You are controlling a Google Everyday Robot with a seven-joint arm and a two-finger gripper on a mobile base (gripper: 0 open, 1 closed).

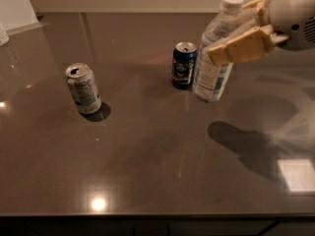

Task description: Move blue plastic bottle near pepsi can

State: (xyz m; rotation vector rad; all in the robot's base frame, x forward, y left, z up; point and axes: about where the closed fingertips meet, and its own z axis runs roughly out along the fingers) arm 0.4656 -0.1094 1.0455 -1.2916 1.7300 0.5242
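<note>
A clear, ribbed blue plastic bottle (211, 77) with a white screw cap and a blue-and-white label is leaning with its cap to the right. The gripper (227, 31), at upper right, is clamping its jaws around the bottle's upper body. Just to its left, a short navy pepsi can (183, 65) with a silver top is standing upright on the table (147, 156).

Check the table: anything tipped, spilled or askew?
Only the blue plastic bottle is askew: it leans, cap toward the right, clamped in the gripper just right of the pepsi can, apparently off the table. The pepsi can and silver can stand upright; no spill shows.
</note>
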